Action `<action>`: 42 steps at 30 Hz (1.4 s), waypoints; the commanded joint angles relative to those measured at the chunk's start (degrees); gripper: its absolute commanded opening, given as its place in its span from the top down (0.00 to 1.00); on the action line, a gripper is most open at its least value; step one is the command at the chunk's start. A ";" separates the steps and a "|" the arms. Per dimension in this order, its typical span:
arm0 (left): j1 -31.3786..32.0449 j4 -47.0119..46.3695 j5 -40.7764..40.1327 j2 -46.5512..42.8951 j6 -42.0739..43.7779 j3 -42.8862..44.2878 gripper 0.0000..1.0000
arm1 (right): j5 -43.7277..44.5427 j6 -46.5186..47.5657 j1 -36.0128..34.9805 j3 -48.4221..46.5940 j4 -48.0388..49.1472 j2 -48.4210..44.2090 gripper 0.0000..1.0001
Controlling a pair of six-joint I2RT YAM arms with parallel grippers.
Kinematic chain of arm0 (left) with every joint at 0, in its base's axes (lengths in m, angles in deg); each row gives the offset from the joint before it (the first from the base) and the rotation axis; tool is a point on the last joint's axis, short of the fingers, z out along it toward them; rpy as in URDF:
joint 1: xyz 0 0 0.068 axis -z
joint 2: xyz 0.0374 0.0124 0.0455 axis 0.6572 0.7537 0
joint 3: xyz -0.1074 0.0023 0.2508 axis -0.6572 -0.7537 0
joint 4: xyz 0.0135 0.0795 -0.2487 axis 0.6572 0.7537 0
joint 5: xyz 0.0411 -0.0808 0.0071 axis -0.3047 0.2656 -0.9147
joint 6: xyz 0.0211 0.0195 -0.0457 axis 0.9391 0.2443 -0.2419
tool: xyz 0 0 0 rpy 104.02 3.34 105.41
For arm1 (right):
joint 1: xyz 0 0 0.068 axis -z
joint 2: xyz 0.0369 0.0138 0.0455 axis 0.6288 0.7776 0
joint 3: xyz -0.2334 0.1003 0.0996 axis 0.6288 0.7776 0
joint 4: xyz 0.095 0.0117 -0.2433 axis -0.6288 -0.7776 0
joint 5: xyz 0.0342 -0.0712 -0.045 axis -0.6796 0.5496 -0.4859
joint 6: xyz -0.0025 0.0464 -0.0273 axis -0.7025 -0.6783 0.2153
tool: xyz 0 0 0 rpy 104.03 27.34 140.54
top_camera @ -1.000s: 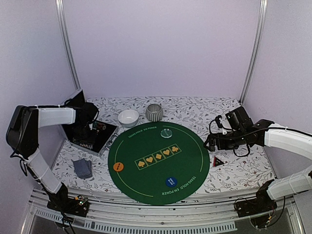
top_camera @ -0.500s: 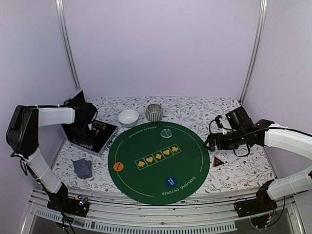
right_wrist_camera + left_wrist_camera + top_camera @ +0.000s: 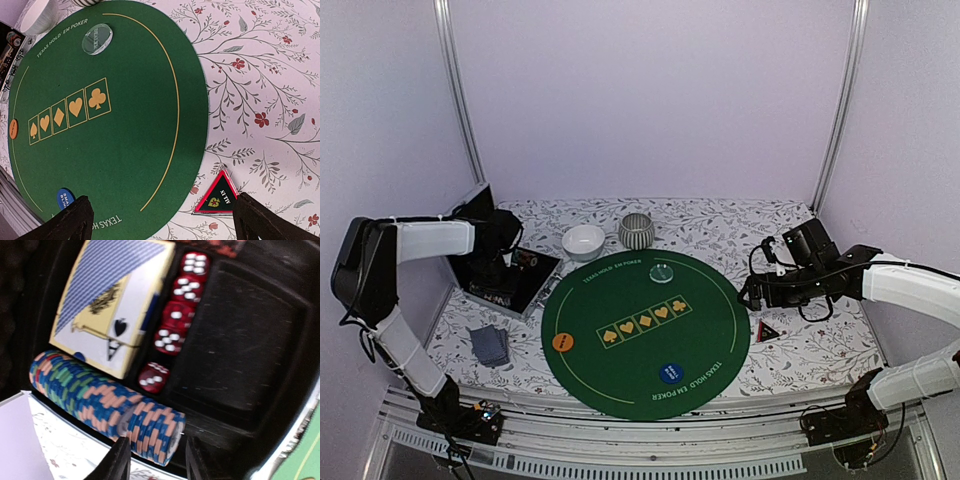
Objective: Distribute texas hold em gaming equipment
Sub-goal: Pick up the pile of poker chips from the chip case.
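Note:
In the left wrist view a row of striped poker chips lies in a black case. My left gripper is part open around a short blue-and-orange chip stack at the row's end, a finger at each end of it. My right gripper hangs open over the green mat's edge, and the red-black triangle lies just inside its right finger. Orange, blue and pale green button discs sit on the mat. The grey-blue playing cards lie at the front left.
The case also holds a card box and several red dice. A white bowl and a striped grey bowl stand behind the mat. The open case sits at the left, close to the side wall.
My left gripper's jaws have narrowed around the end of the chip row. Neither arm has visibly shifted, and the right gripper stays wide.

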 commanded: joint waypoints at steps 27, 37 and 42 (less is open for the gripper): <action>-0.92 -0.50 -2.70 1.62 1.19 -0.27 0.49 | -0.47 0.89 0.46 -0.44 -0.40 -0.76 0.01; -1.36 -1.20 1.63 3.07 1.80 -0.51 0.55 | -0.38 1.23 0.56 -0.23 -0.39 -0.76 0.01; -1.19 -1.78 2.76 1.27 1.86 -0.94 0.58 | -0.29 1.25 0.60 -0.01 -0.36 -0.61 0.01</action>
